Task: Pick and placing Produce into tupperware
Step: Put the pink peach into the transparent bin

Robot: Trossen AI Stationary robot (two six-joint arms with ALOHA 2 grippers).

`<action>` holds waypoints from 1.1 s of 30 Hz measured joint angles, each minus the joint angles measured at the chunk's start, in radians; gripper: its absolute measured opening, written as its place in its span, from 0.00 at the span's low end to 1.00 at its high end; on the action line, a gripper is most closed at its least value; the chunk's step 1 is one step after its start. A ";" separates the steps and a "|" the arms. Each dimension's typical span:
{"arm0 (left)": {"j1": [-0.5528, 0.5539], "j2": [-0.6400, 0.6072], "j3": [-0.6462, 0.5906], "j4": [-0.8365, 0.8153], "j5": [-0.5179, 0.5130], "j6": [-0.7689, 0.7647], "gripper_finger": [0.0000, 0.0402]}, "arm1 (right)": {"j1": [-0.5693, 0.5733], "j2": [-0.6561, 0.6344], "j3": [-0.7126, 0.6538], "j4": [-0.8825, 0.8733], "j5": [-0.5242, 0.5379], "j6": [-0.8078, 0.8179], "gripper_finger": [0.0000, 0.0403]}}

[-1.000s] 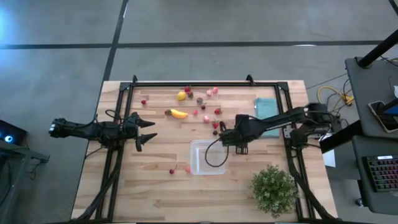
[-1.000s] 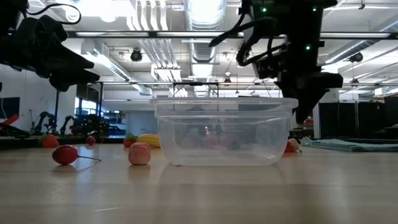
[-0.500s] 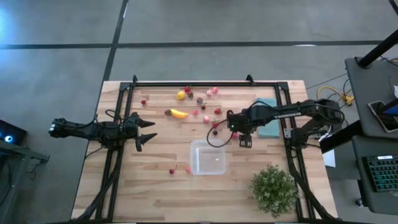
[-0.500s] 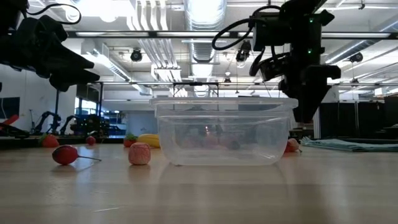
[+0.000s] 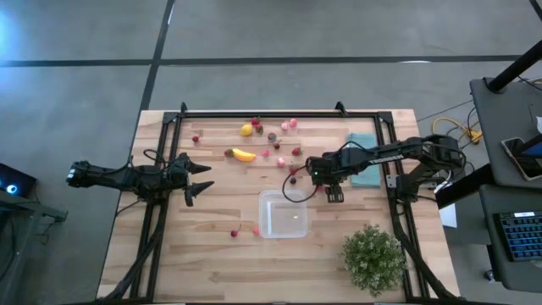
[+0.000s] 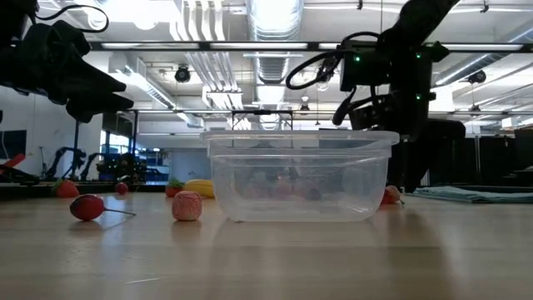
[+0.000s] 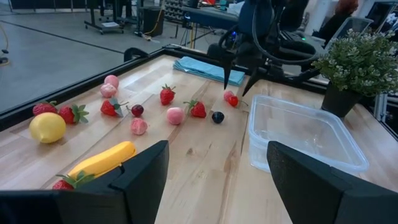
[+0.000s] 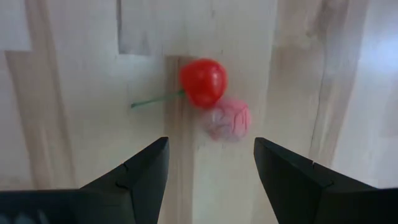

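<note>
We are lining up a pick — the right gripper, its 2 dark fingers spread and empty, hangs over a small red cherry touching a pink berry, just ahead of the fingertips — next, descend and close, then carry to the clear squarish plastic tupperware nearby.

Light wooden table, black rails along its edges. Resting on it: clear tupperware near centre; yellow banana, yellow lemon and scattered red and pink berries toward the far edge; teal cloth; potted plant
</note>
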 joint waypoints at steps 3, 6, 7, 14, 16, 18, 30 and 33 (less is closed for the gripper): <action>0.000 0.000 0.000 0.000 0.000 0.000 0.64 | -0.001 0.000 -0.020 0.045 0.002 -0.004 0.57; 0.000 0.000 0.000 0.000 0.000 0.000 0.64 | -0.001 0.001 -0.031 0.082 0.006 0.017 0.57; 0.000 0.000 0.000 0.000 0.000 0.000 0.64 | -0.001 0.001 -0.036 0.091 0.006 0.020 0.57; 0.000 0.000 0.000 0.000 0.000 0.000 0.64 | -0.007 0.002 -0.063 0.116 0.023 0.025 0.56; 0.000 0.000 0.000 0.000 0.000 0.000 0.64 | -0.013 0.002 -0.067 0.126 0.029 0.029 0.54; 0.000 0.000 0.000 0.000 0.000 0.000 0.64 | -0.018 0.002 -0.068 0.142 0.033 0.030 0.51; 0.000 0.000 0.000 0.000 0.000 0.000 0.64 | -0.047 0.002 -0.083 0.177 0.008 0.030 0.33; 0.000 0.000 0.000 0.000 0.000 0.000 0.64 | -0.046 0.002 -0.087 0.191 -0.001 0.031 0.31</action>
